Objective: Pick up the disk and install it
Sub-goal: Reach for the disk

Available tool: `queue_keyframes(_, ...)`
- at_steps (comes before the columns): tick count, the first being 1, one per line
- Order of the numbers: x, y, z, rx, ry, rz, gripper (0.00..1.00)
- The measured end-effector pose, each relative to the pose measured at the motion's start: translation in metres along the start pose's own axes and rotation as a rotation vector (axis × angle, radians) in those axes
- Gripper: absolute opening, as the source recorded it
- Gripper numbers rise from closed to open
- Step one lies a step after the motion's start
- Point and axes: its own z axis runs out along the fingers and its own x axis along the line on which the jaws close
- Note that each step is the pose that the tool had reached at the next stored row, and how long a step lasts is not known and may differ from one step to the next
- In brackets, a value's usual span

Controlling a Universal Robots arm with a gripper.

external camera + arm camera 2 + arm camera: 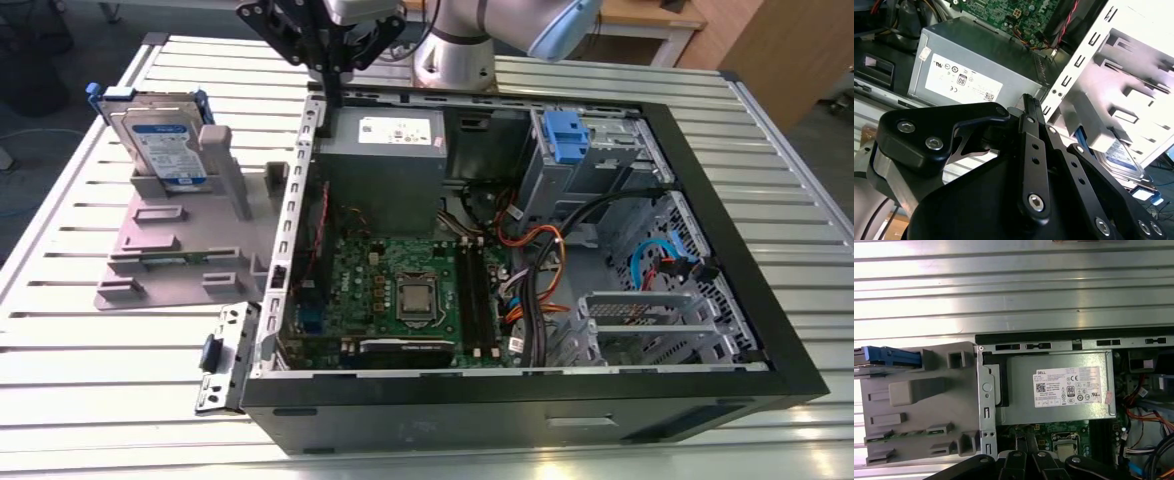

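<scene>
Well aside from your end effector (324, 70), which is fully closed, the disk (166, 146) stands on edge: likely stiff, weighty, shock-sensitive; grip its blue-framed sides.

Both wrist views, apparently from above, share the power supply (961, 75) (1059, 385).

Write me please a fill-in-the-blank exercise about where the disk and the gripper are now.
1. The disk stands upright in a stand coloured ____.
2. It sits at the exterior view's ____ of the green motherboard.
3. The gripper hovers near the power supply, which sits inside the computer ____.
Missing words: grey; left; case.
</scene>
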Motion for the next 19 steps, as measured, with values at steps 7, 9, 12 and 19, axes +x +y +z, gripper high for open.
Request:
queue_keyframes(7, 0.0027, -0.0002, -0.0001, 0.0000, 0.0000, 0.000, 0.10)
queue_keyframes(9, 0.0035, -0.0003, -0.0001, 0.0000, 0.0000, 0.000, 0.10)
queue_keyframes(12, 0.0047, -0.0003, -0.0001, -0.0001, 0.0000, 0.000, 0.10)
queue_keyframes(19, 0.0069, -0.0005, -0.0002, 0.0000, 0.0000, 0.000, 0.10)
